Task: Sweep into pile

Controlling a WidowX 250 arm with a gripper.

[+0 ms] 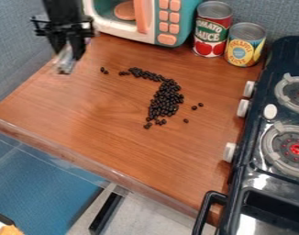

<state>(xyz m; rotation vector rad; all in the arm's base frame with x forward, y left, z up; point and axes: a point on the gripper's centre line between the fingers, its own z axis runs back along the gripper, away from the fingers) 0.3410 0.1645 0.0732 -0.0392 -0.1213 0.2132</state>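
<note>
On counter (85, 110), bean pile (166, 98) runs lengthwise top-to-bottom, upper end hooking left; gripper (67, 51), upper left, clamped on pale tool (65, 66), pointing down.

Black beans (166, 98) on brown counter (85, 110)

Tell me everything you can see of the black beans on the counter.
The black beans are small, rounded and slightly shiny, lying loose on the brown wood-look counter. Most crowd into a bent band, thin at its far end and thickening into a heap nearer the camera. A few strays lie apart: two toward the gripper, three on the stove side. The gripper is away from them, not touching.
</note>
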